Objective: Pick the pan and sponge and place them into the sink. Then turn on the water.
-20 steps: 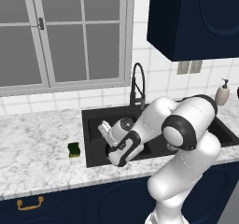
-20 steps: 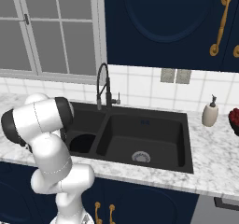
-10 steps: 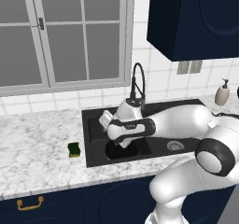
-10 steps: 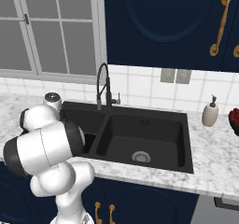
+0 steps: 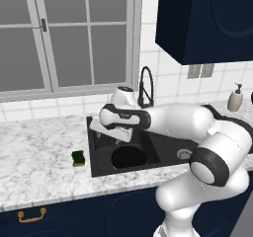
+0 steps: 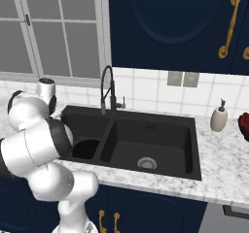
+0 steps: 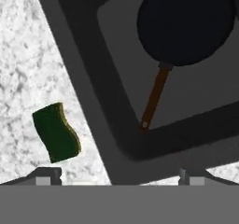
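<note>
— Two things were meant for the sink (image 5: 101, 164), weren't they? Where did each one lie?

— One was already in. The pan (image 7: 186, 23) sat flat on the floor of the basin nearest the window end, its thin reddish-brown handle running out toward a corner of that basin. From behind the arm I could make out the round black shape (image 5: 128, 157) low in the left-hand bowl (image 6: 85, 148).

— And the other?

— The sponge (image 5: 78, 158) was on the marble counter (image 5: 39, 157), just beside the sink's outer rim but not touching it, green side up (image 7: 56, 132).

— Where was the gripper in all this?

— The gripper (image 5: 114, 131) hung above that left basin, close to the rim on the sponge's side. Its jaws stood spread wide with nothing between them. Looking along the hand, one fingertip (image 7: 46, 175) sat over the counter and the other over the sink's edge.

— So which way did it have to go?

— Sideways off the sink and out over the counter, I'd say, then down. The sponge's long axis lay roughly parallel to the rim, and I'd guess the hand needed to turn a little to close across its narrow width.

— Any water?

— None that I could see at the faucet (image 6: 108, 90).
</note>
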